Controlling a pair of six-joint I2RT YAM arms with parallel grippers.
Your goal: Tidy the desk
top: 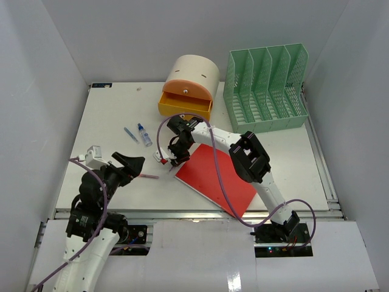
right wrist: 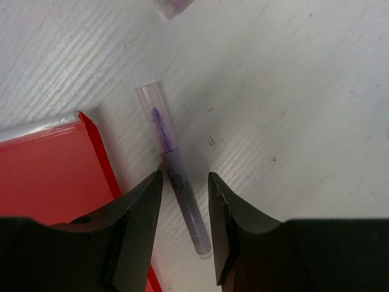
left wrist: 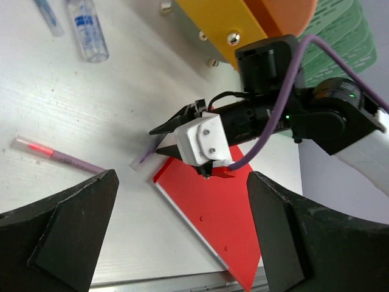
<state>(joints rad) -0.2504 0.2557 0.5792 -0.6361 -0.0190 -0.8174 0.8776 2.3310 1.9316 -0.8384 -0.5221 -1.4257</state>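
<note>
**Right claw straddles a purple pen at the red folder's edge**

The two matte black, wedge-shaped fingers of the right gripper (right wrist: 185, 176) stand partly apart on either side of a slim purple pen with a clear plastic cap (right wrist: 175, 182). Narrow gaps show, and whether either pad touches the barrel cannot be told.

The pen lies just beside the left edge of the flat red rectangular folder (top: 216, 176), a smooth cover with a clear strip along one edge. The folder lies skewed on the large white desk (top: 109, 121). This faintly brushed, scuffed tabletop spreads out from under it on every side, and its metal rail (top: 182, 214) runs along the near side of the folder.

Left of the folder lies a second purple pen, pink under its clear cap (left wrist: 55, 155). The left gripper (left wrist: 182, 176) hovers left of the folder, its broad black jaws spread wide around nothing.

Beyond the folder to the left are a small clear bottle with a blue label (top: 144, 135) and a thin blue pen (top: 130, 134). Straight beyond it is a cream round-topped box with its orange drawer pulled out (top: 185, 104). Beyond it to the right is a mint-green slotted plastic file rack (top: 264, 91).

The widest bare stretches of desk lie left and right of the folder.
</note>
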